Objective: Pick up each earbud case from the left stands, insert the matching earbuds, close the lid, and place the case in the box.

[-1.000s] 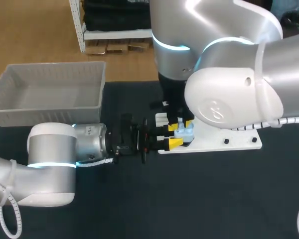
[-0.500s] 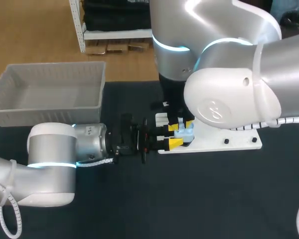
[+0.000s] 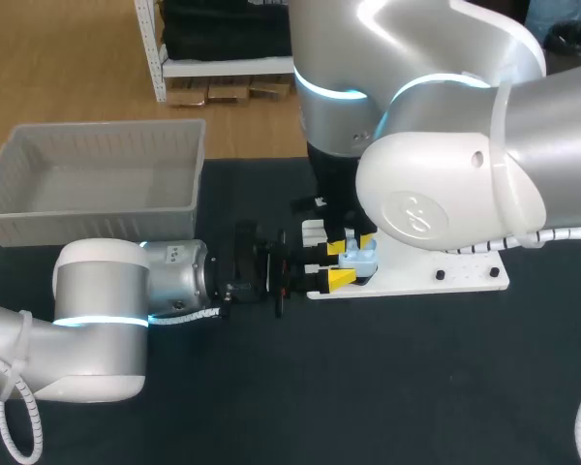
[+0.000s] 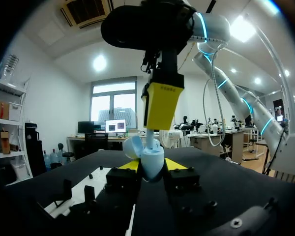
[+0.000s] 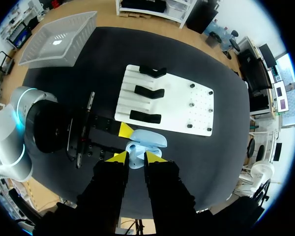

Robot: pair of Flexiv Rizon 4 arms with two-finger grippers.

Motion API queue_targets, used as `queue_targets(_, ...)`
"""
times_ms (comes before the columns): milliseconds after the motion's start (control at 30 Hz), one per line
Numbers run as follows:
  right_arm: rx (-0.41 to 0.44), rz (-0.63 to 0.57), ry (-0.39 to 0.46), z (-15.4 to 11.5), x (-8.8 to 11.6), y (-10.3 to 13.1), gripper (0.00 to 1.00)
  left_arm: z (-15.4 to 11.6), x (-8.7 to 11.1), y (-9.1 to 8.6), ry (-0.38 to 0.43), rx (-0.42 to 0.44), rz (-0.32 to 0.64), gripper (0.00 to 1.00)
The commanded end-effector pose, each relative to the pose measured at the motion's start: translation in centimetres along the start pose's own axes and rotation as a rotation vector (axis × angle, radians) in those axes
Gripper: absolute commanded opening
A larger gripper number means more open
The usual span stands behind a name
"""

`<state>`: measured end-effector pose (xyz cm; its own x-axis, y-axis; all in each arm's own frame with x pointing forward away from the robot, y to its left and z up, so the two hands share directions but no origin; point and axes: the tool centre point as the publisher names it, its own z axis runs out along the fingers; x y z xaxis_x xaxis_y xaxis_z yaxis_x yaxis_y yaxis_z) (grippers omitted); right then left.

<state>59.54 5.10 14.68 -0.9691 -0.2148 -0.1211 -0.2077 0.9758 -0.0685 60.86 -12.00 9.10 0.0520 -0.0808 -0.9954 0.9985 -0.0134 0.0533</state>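
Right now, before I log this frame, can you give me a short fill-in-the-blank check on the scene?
1. The left gripper is shut on a light blue earbud case whose lid is ___.
2. The white board carries ___ black stands.
3. The right gripper hangs directly ___ the case.
4. The grey box sits at the table's far ___ corner.
Missing words: open; three; above; left.
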Motion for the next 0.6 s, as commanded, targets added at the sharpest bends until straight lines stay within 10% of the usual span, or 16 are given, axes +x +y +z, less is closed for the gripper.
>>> queue_targets(33,0.004,-0.001,0.001,-0.07,-0.04,0.2,0.0,-0.05,0.03,-0.11,-0.002,-0.003,0.001,0.0)
queue_targets(600,0.0,-0.003,0.011,0.34,-0.16,0.31,0.0,-0.05,0.03,-0.11,-0.002,-0.003,0.001,0.0)
